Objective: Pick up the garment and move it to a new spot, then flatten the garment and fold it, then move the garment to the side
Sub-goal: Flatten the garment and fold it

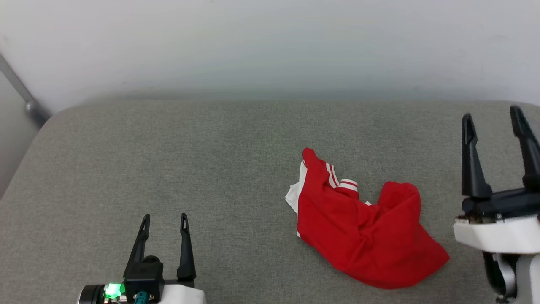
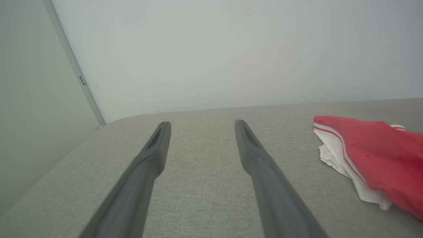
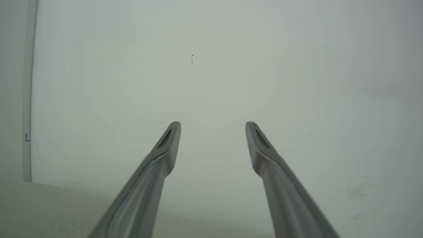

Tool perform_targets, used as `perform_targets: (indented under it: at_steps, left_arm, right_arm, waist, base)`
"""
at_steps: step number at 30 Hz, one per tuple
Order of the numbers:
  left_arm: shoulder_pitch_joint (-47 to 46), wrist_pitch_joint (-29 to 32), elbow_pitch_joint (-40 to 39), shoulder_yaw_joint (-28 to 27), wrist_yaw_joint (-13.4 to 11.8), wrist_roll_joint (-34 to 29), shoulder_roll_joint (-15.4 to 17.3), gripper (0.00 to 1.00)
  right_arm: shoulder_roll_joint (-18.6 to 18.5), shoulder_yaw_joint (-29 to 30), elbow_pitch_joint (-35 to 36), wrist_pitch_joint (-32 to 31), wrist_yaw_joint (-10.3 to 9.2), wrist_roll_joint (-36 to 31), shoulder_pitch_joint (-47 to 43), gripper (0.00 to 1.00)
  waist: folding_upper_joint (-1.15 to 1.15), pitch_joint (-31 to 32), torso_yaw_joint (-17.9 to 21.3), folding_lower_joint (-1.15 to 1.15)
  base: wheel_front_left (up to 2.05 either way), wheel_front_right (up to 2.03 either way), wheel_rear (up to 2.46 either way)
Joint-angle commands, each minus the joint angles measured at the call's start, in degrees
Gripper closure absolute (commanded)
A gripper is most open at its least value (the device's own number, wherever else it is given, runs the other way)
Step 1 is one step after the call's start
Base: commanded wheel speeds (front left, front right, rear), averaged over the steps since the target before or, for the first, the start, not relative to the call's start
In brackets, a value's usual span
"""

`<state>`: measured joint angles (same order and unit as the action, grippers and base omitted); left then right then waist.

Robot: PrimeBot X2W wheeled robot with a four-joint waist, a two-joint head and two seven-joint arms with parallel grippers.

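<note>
The garment [image 1: 363,223] is a bright red T-shirt with white sleeves and striped bands, crumpled in a heap right of the middle of the grey padded surface [image 1: 190,160]. The left wrist view catches the garment [image 2: 373,155] at its right edge. My left gripper [image 1: 165,219] stands open low at the left, well apart from the heap, nothing between its fingers. In its own view the left gripper [image 2: 201,125] points over bare fabric surface. My right gripper [image 1: 491,116] is open, raised at the far right beside the heap. The right gripper [image 3: 213,125] faces the pale wall.
A pale wall [image 1: 270,46] runs along the back of the surface. A grey metal strip [image 1: 23,95] slants down the wall's corner at the far left, seen as a strip [image 2: 74,66] in the left wrist view. The surface's rounded left corner [image 1: 55,120] falls away there.
</note>
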<state>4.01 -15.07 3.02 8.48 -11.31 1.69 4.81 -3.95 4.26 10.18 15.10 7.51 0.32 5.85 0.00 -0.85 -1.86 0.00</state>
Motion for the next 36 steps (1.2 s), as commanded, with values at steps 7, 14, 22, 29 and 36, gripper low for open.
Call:
perform_targets:
  at_steps: [7,14,22,29,36]
  left_arm:
    - [-1.7,-0.2,-1.0,-0.9,0.1,-0.4,-0.3,0.0]
    - [-3.4,-0.2,-1.6,-1.6,0.3,-0.2,-0.7,0.0]
    - [-6.2,-0.2,-2.6,-1.5,0.6,-0.2,-1.0,0.0]
    - [-9.4,-0.2,-3.3,-0.8,0.6,0.1,-1.5,0.0]
    - [-12.0,-0.2,-3.7,0.0,0.1,0.7,-1.8,0.0]
  right_arm:
    - [-12.4,-7.1,-9.4,-1.1,-0.04,2.9,12.8,0.0]
    - [-28.3,-24.3,-14.5,-20.8,-0.04,15.3,23.6,0.0]
    - [-42.8,-44.3,-10.8,-47.8,-0.04,32.4,35.1,0.0]
    - [-47.0,-54.9,-10.8,-66.3,-0.05,43.0,43.9,0.0]
    - [-45.8,-60.2,-16.1,-68.4,-0.04,46.7,45.8,0.0]
  waist:
    - [0.0,-3.4,0.2,0.0]
    - [0.0,-7.5,0.5,0.0]
    - [0.0,-12.6,-0.3,0.0]
    - [0.0,-18.1,-2.4,0.0]
    - [0.0,-22.3,-4.6,0.0]
  base:
    - [0.0,0.0,0.0]
    - [0.0,0.0,0.0]
    - [0.0,0.0,0.0]
    - [0.0,0.0,0.0]
    - [0.0,0.0,0.0]
